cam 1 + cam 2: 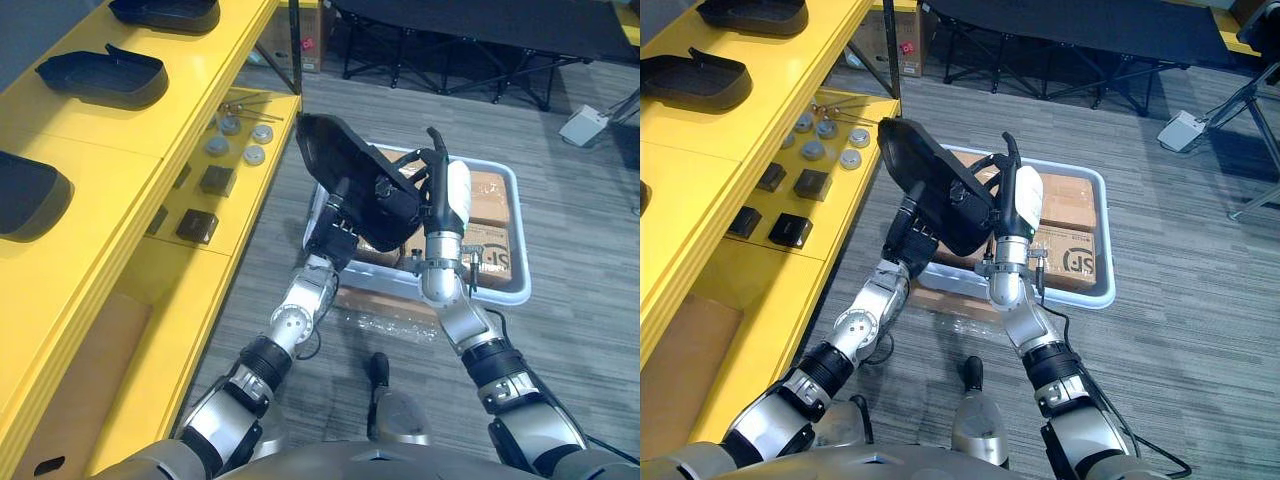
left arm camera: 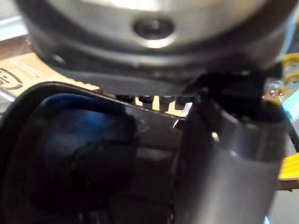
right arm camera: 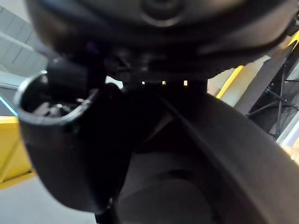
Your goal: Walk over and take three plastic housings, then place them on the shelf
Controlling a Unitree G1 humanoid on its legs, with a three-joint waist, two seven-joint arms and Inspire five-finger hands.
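Black housing (image 1: 340, 165) clamped between left hand (image 1: 335, 238), fingers hidden, and curled right hand (image 1: 438, 200); three housings (image 1: 165, 12) (image 1: 100, 75) (image 1: 30, 195) on shelf (image 1: 110, 150).

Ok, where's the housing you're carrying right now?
Left eye view: the black housing is held up between the left hand and right hand, over the white bin, just right of the yellow shelf.
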